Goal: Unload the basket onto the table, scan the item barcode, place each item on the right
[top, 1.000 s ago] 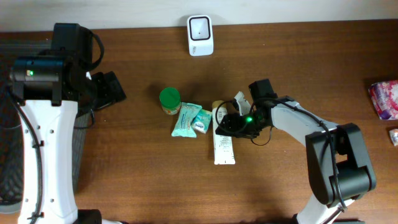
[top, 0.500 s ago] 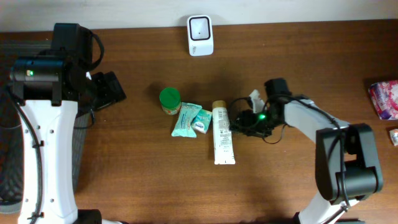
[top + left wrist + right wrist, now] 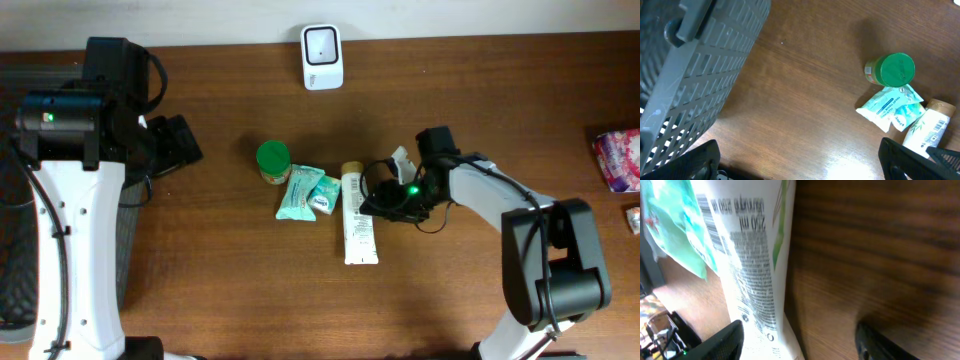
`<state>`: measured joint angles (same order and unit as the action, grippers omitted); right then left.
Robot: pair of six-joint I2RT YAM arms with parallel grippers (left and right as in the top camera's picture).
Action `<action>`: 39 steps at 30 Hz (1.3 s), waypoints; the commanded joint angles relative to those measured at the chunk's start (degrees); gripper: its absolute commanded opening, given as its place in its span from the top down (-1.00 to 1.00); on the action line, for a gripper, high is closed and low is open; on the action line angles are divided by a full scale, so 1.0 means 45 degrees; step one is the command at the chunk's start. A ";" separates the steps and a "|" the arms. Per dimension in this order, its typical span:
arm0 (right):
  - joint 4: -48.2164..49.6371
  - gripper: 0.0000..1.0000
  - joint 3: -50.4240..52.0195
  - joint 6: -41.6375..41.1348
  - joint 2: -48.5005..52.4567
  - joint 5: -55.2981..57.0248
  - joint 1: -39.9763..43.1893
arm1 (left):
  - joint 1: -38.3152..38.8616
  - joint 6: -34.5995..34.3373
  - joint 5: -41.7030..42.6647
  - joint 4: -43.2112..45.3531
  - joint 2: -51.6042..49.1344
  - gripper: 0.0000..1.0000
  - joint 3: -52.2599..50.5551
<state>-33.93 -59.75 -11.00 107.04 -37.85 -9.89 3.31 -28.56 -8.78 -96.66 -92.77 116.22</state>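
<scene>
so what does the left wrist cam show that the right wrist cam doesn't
Only the left wrist view: the grey plastic lattice basket and the small jar with a round green lid.

Only the right wrist view: the small print on the white squeeze tube with green leaf print, seen close up; the left wrist view shows it too small to make out.

Both: that tube, a teal plastic packet beside it, and the brown wooden table.

I'm watching my left end effector (image 3: 799, 150) hanging wide open off at the side, while my right end effector (image 3: 797, 335) is sitting low, fingers (image 3: 725, 342) parted.
</scene>
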 commanded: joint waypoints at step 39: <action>0.1914 0.92 -0.2370 0.1112 -0.4731 -0.8296 -0.1549 | -0.0049 -0.0155 0.0000 -0.0015 0.0204 -0.98 0.0136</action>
<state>-25.67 -69.01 -6.83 87.64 -71.53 -16.56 3.31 -28.56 -8.78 -96.66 -92.77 116.22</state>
